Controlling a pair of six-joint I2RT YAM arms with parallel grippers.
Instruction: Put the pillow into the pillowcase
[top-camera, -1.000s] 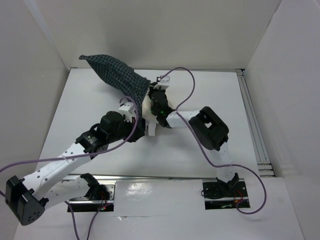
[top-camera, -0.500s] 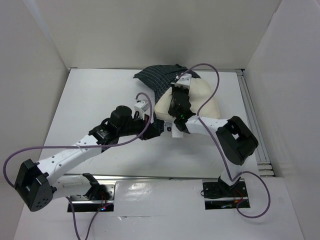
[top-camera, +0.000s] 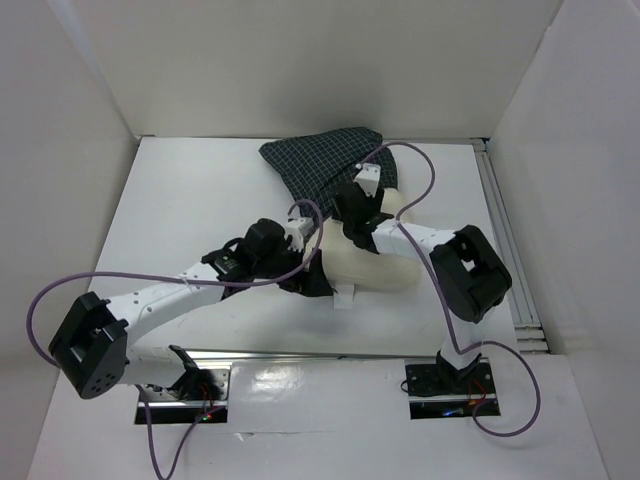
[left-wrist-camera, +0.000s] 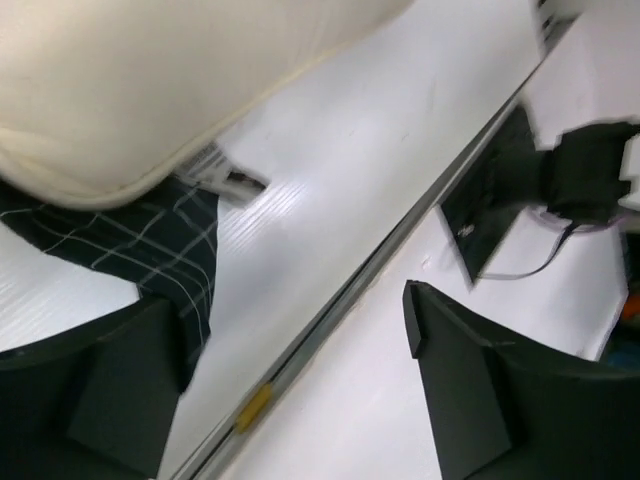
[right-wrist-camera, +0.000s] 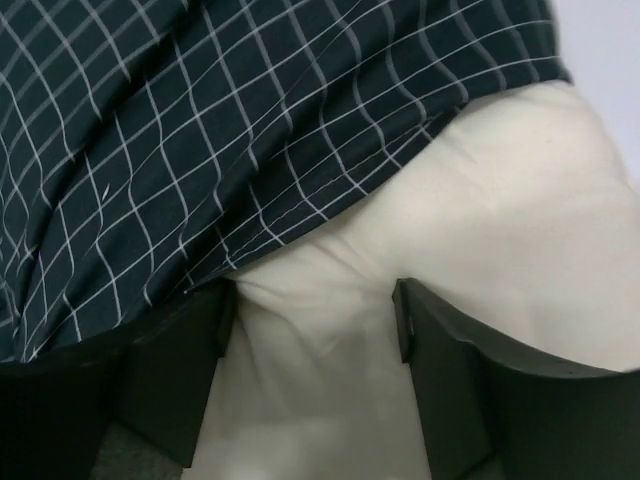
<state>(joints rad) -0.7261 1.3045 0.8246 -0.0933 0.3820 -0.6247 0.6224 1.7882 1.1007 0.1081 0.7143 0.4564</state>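
Right tool (right-wrist-camera: 312, 300): jaws apart, clamped on nothing, poised over the upper face of the pillow (right-wrist-camera: 480, 230). Just beyond the fingertips is the hem of the pillowcase (right-wrist-camera: 200, 130), running slantwise across the cushion. Dark check lies on its far side, bare cream on its near side. The hem comes closest at the finger on the left of the wrist view.

Left tool (left-wrist-camera: 290, 300): jaws apart, nothing between them. It sits low over the table (left-wrist-camera: 330, 190), at the pillow's near left corner. A flap of the pillowcase pokes out from under that corner and lies against the finger on the left of that view, loose and not pinched. A small white tag (left-wrist-camera: 228, 172) sits at the pillow's seam, just beside the flap.

Pillow, location: on the table, right of centre in the overhead view. Long axis runs roughly from the near edge toward the back wall (top-camera: 300, 60), the far end leaning left. Far end sheathed, near portion uncovered.

Pillowcase, location: over the pillow's far end, the rest spreading to the far left near the back wall. Whether that part is filled or slack cannot be told. The mouth faces the near edge.

Governing relation (judgement): the uncovered length lies on the near side of the hem. The cloth would therefore have to travel along the long axis toward the near edge, or the pillow away from it. The right tool is nearer the upper hem, the left tool nearer the lower flap. Each would need to close on its own layer alone, without catching the cushion.
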